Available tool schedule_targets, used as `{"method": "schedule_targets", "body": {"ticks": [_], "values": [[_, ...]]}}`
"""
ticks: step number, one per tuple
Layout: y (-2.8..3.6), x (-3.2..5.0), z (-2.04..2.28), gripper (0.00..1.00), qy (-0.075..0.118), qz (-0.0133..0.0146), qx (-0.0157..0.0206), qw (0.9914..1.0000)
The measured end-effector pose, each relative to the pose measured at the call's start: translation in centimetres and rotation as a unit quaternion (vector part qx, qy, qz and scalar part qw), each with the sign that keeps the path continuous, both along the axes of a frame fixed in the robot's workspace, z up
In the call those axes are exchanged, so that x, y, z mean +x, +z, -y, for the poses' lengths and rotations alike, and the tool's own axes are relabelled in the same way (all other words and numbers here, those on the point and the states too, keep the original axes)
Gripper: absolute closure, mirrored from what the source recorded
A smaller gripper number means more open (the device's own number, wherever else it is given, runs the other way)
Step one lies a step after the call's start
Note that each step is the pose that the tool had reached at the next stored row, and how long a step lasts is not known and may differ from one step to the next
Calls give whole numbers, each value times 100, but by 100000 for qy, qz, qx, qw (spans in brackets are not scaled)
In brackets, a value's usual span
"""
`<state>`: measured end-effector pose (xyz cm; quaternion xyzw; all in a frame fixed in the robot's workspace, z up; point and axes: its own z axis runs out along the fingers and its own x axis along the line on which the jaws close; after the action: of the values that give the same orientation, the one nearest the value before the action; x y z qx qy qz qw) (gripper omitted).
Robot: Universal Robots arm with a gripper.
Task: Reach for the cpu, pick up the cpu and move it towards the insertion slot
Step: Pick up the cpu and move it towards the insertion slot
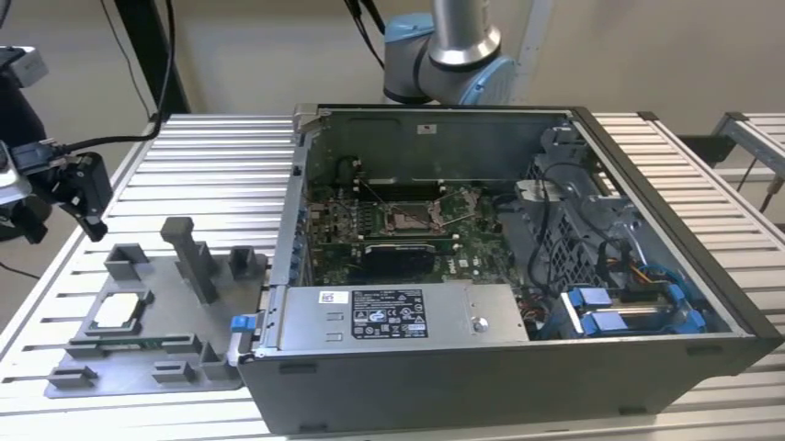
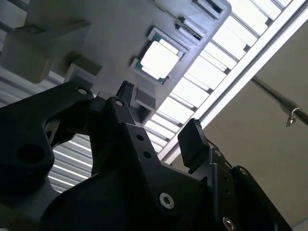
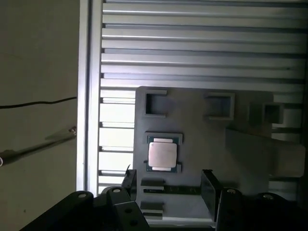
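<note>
Exterior view: the end effector [image 1: 88, 197] hangs over the counter [image 1: 209, 175] at its edge on the exterior view's left, above and apart from the grey fixture plate [image 1: 135, 358]. The plate sits by the counter's near corner on that side, just beside the open computer case [image 1: 491, 367]. The cpu [image 1: 117, 310] lies flat in a pocket near the plate's outer edge, away from the case. The insertion slot [image 1: 411, 218] is on the board inside the case, well apart from the cpu, dark centre showing, nothing in it.

Second wrist view: end effector [image 2: 161, 115] w/ jaws spread wide, nothing btwn the fingers [image 2: 195, 139]. The cpu [image 2: 158, 61] is ahead of the tips, no contact.

First wrist view: the cpu [image 3: 162, 155] is seated in its pocket on the plate [image 3: 192, 144], lined up approx btwn the open end effector [image 3: 168, 183] tips, which stop short of it.

Progress, by my read: reach is under way and roughly aligned. Grasp, lift and carry to the slot aren't done yet.
</note>
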<state>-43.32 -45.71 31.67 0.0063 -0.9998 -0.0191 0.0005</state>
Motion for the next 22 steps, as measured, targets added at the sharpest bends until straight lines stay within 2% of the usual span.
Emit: {"method": "schedule_targets", "body": {"ticks": [22], "values": [[-286,37,1,0,0,-2,-1,100000]]}}
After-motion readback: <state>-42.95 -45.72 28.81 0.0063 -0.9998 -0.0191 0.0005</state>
